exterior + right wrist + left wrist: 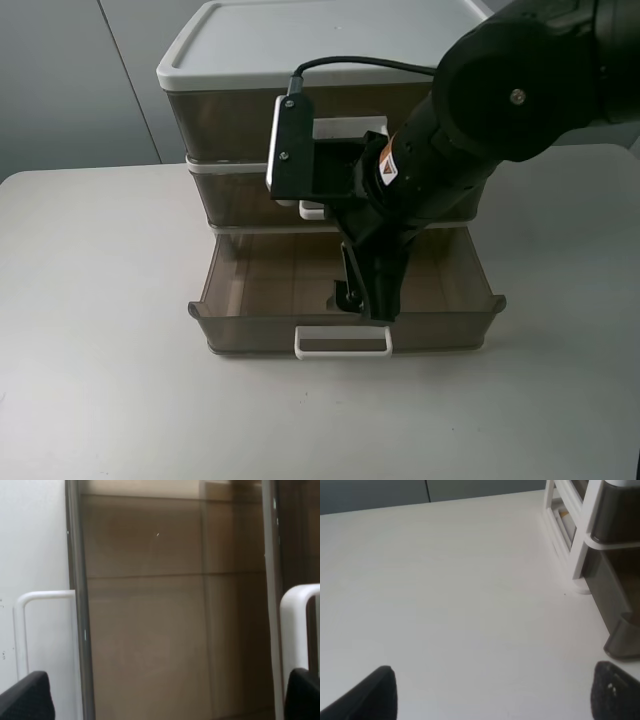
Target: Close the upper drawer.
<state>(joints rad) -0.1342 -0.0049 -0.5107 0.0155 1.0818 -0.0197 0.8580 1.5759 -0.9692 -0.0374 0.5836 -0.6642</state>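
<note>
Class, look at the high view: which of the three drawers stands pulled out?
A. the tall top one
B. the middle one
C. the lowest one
C: the lowest drawer juts forward with its inside showing, well ahead of the front of the cabinet.

white table (100,400), white cabinet top (330,30), grey wall panels (60,80)

No legible text; small orange label (388,166) on right arm (500,90) unreadable.
</note>
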